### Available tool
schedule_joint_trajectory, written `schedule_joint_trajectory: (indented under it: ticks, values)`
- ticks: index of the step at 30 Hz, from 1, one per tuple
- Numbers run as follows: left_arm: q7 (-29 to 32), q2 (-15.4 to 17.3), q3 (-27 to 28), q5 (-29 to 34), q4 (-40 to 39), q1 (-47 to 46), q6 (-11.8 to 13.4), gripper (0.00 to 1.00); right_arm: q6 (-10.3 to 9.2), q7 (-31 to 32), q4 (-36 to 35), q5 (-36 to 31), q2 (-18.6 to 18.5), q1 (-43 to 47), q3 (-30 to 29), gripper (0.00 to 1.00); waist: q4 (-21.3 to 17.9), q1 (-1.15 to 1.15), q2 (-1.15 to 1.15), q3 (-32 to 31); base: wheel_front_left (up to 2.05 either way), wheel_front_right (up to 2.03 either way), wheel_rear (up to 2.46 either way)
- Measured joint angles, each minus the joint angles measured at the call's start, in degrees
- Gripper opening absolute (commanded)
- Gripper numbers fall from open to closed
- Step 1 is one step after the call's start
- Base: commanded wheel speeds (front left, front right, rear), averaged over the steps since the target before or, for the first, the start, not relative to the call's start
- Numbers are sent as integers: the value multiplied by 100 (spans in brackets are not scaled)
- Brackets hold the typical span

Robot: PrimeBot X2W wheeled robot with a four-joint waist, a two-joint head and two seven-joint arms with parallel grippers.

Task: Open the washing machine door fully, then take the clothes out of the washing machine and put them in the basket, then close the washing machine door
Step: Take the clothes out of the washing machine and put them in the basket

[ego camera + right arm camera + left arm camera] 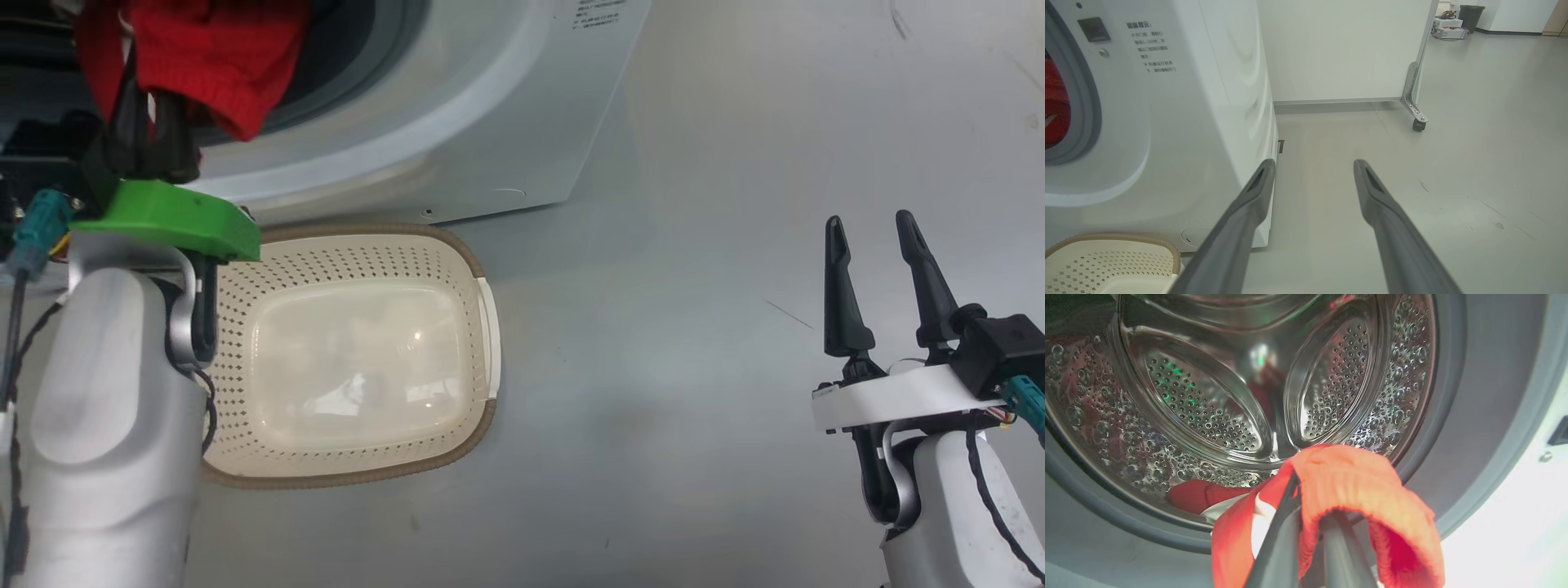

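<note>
On the pale grey floor (735, 367) stands a big white front-loading washing machine (490, 106). Its round mouth is uncovered, and a grey rubber gasket (1453, 416) rings a perforated steel drum (1208, 404). Just beside the machine's base, below the mouth in the head view, sits a small cream plastic rectangular basket (457, 269) with perforated sides and a brown woven-look rim.

A bright red soft knitted garment (220, 57) with a white panel hangs at the drum's mouth, draped over dark fingers. More red and white fabric (1196, 494) lies low at the drum's front edge; whether it is the same piece cannot be told.

The left claw (149, 122), on a green mount, reaches up to the opening. Its two fingers are drawn narrow, pinching the red garment's folded edge between them.

The right claw (869, 224) hovers over the floor, well apart from the basket on its left. Its fingers are spread wide and hold nothing. In the right wrist view they point past the machine's front corner.
</note>
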Motion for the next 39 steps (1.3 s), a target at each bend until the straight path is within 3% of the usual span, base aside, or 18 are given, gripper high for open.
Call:
schedule_joint_trajectory:
  ticks: [5,29,39]
  values:
    - [-134,-164,-75,18,-266,378,52,0,37,0,77,-24,-41,157,-23,100,185,0,0,-261,0,0,0]
    - [-186,-189,-466,238,-1862,2024,208,0,104,0,254,-125,-33,917,60,100,825,0,0,-1577,0,0,0]
    - [316,-188,-744,145,-1814,2798,253,0,141,0,165,-124,-4,1017,278,100,833,0,0,-1746,0,0,0]
